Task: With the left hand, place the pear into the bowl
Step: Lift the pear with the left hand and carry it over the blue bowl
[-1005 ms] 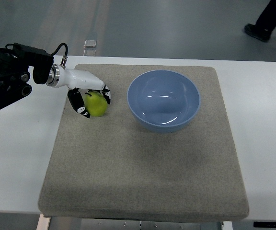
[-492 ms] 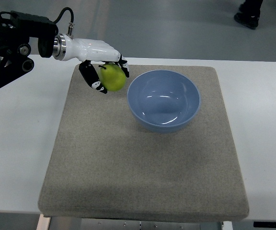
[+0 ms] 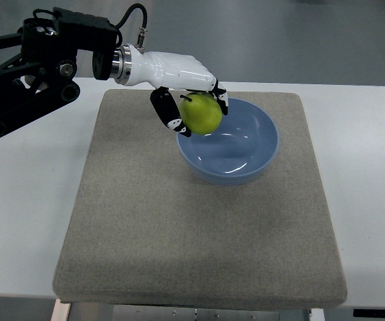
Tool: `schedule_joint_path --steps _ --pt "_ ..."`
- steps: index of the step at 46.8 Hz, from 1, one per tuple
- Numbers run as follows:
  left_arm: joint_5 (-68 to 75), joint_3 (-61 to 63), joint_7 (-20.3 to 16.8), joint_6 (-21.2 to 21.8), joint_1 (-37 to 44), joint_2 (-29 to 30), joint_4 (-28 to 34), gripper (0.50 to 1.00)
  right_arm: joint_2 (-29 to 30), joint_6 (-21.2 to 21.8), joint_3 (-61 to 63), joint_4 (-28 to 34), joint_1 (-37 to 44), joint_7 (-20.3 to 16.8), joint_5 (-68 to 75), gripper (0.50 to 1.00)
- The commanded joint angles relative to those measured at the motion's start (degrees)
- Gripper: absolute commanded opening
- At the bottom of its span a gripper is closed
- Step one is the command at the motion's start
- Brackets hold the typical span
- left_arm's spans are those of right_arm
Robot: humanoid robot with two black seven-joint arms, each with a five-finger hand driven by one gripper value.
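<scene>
Pear (image 3: 202, 113) now lifted off grey mat (image 3: 179, 227) and carried rightward, clasped in curled fingers of left hand (image 3: 187, 107), hanging over far-left rim of blue bowl (image 3: 246, 144), release likely next.

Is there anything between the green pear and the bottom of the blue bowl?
Nothing: in the top view, the green pear, held by the left hand, hangs over the blue bowl's bare inside.

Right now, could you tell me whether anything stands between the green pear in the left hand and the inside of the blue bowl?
Nothing visible does. The left hand holds the green pear over the far-left rim of the blue bowl, whose inside looks empty.
</scene>
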Motion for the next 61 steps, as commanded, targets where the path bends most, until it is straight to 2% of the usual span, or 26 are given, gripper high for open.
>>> schedule_joint_path --steps 1,14,32,50,54,55,57,61 --pt "0.06 0.54 0.01 -0.08 0.39 -2.46 2.93 0.500 0.00 0.03 0.00 0.00 0.00 -0.01 0.00 0.926" --pt "0.77 0.72 0.10 -0.08 3.03 -6.77 6.71 0.500 0.00 0.03 0.00 0.00 0.00 -0.01 0.00 0.926" --pt "0.85 0.89 0.18 -0.08 5.14 -8.53 10.67 0.500 0.00 0.03 0.00 0.00 0.00 -0.01 0.00 0.926" --pt "0.68 0.80 0.18 0.09 6.02 -9.32 10.76 0.503 0.00 0.03 0.00 0.00 0.00 -0.01 0.00 0.926" --pt "0.33 0.72 0.18 0.44 6.02 -9.32 10.76 0.769 0.00 0.03 0.00 0.00 0.00 -0.01 0.00 0.926" --pt "0.24 0.72 0.18 0.62 6.02 -9.32 10.76 0.799 0.00 0.03 0.00 0.00 0.00 -0.01 0.00 0.926" --pt "0.24 0.72 0.18 0.97 6.02 -9.32 10.75 0.821 0.00 0.03 0.00 0.00 0.00 -0.01 0.00 0.926" --pt "0.06 0.72 0.18 1.15 6.11 -9.32 10.67 0.906 0.00 -0.06 0.00 0.00 0.00 -0.01 0.00 0.926"
